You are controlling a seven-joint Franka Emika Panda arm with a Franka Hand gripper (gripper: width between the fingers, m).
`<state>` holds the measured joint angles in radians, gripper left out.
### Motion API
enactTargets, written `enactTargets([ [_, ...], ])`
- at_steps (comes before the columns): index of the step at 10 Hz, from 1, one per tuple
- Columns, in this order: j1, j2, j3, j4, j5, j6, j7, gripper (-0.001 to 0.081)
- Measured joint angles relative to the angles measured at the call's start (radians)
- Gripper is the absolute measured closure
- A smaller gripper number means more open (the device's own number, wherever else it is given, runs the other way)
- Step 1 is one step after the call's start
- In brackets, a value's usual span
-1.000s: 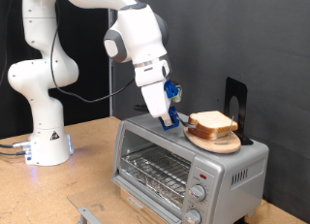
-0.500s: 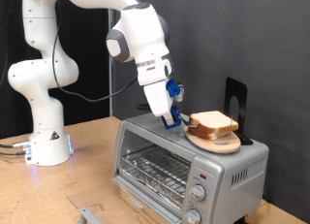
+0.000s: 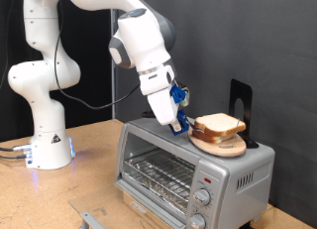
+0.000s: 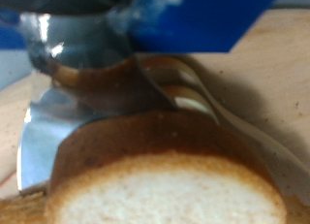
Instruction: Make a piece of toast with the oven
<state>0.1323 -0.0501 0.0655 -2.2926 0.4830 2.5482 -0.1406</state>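
Observation:
The silver toaster oven (image 3: 188, 168) stands on the table at the exterior view's right. Its glass door is open and the wire rack shows inside. On its top sits a round wooden plate (image 3: 224, 147) with a stack of bread slices (image 3: 218, 126). My gripper (image 3: 184, 127) hangs just above the oven top, right beside the stack on the exterior view's left. The wrist view is filled by the stack's pale top face and brown crust (image 4: 165, 190), very close. No single separate slice shows. A metal utensil shows between my fingers.
Round knobs (image 3: 202, 197) run down the oven's right front. A black upright stand (image 3: 241, 102) is behind the plate. My arm's white base (image 3: 45, 140) stands at the exterior view's left on the wooden table (image 3: 69, 194). A small metal bracket (image 3: 89, 220) lies near the front edge.
My gripper has moved a little to the exterior view's right and slightly down, closer to the stack of bread. The bread, plate and oven have not moved.

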Motion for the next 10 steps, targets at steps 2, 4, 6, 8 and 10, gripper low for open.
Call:
enactTargets([
  [2,0.003,0.001,0.002,-0.003,0.021,0.008,-0.013,0.0409],
  [4,0.003,0.000,0.003,-0.007,0.061,0.010,-0.053,0.0409],
  [6,0.004,-0.012,0.003,-0.023,0.121,0.010,-0.116,0.0409],
  [8,0.004,-0.047,0.003,-0.057,0.160,0.010,-0.157,0.0409],
  [10,0.003,-0.098,-0.001,-0.093,0.180,0.010,-0.173,0.0409],
])
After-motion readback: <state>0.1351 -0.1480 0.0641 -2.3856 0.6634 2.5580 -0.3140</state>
